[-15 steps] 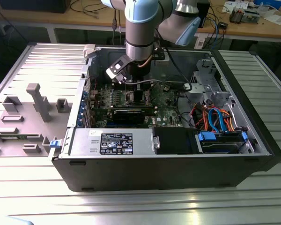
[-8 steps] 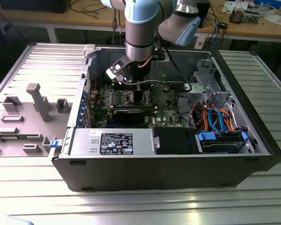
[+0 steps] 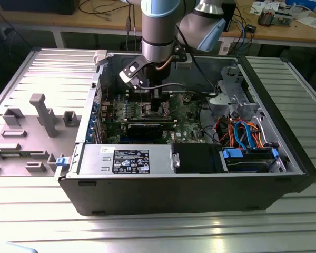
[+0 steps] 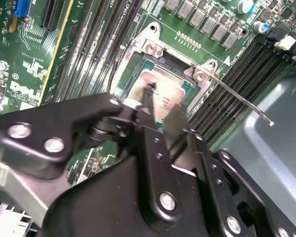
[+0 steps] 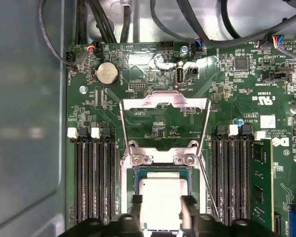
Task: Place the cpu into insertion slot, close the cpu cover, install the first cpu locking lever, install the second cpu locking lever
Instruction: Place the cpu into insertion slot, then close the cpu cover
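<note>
Black hand (image 5: pixel 162 199) is just above the cpu (image 5: pixel 160 190) sitting in the insertion slot (image 5: pixel 163 170).

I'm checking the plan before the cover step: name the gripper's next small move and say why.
Probably a short straight lift of the gripper. The cpu seems to lie flat inside the insertion slot, the gripper sits directly over it, and the cpu cover lies swung back open, so it likely could not close with the gripper there.
</note>
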